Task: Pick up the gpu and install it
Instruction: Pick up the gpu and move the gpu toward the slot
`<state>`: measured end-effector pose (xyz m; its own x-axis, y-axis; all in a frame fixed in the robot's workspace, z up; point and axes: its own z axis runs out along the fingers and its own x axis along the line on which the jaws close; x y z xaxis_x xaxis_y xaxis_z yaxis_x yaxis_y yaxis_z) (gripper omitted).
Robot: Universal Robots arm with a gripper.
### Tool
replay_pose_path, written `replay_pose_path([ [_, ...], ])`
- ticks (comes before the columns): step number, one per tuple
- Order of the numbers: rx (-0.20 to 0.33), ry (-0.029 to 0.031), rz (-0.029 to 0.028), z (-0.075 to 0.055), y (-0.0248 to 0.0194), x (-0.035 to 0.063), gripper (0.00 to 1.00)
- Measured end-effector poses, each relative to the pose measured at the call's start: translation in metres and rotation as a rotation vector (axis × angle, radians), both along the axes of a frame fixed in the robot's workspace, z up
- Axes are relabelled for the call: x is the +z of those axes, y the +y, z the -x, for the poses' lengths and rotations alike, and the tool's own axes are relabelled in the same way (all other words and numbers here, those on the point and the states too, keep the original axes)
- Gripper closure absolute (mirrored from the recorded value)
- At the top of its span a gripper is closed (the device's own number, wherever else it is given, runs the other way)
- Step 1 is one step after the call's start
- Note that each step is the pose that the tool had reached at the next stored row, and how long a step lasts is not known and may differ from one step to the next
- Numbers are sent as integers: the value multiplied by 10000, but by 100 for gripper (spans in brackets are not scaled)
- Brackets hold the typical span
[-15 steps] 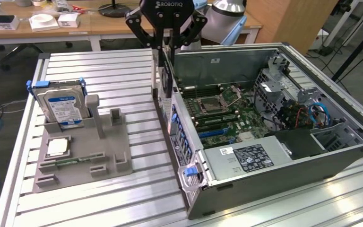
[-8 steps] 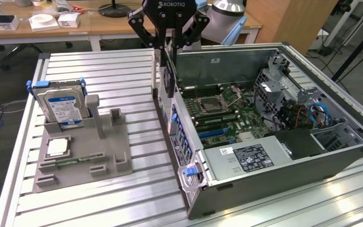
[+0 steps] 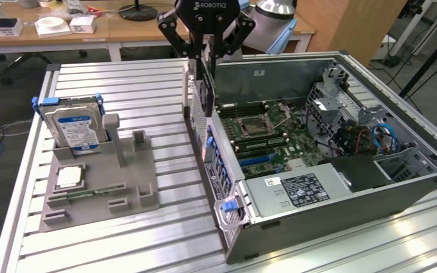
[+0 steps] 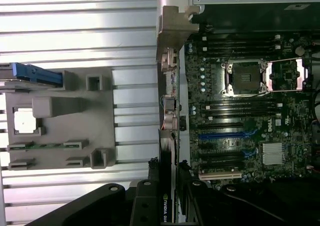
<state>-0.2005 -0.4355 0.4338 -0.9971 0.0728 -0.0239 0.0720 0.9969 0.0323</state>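
Gpu [image 3: 201, 99] clamped upright between fingers [image 3: 173, 33], over case [image 3: 332, 207] wall.

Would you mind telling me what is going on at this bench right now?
The robot arm's gripper is shut on the gpu, holding it on edge by the side wall of the open computer case, beside the motherboard. The card is not yet seated in a slot. The hard drive stands in the grey holder.

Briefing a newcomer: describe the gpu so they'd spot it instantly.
Find the open computer case. Above its wall on the exterior view's left, the gripper clamps the gpu: a thin dark card hanging on edge, unlike the thick blue-labelled hard drive in the grey rack.
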Motion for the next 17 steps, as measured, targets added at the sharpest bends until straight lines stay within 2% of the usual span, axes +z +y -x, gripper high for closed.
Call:
replay_pose_path([
  [17, -2, 0, 0, -97, 0, 0, 74],
])
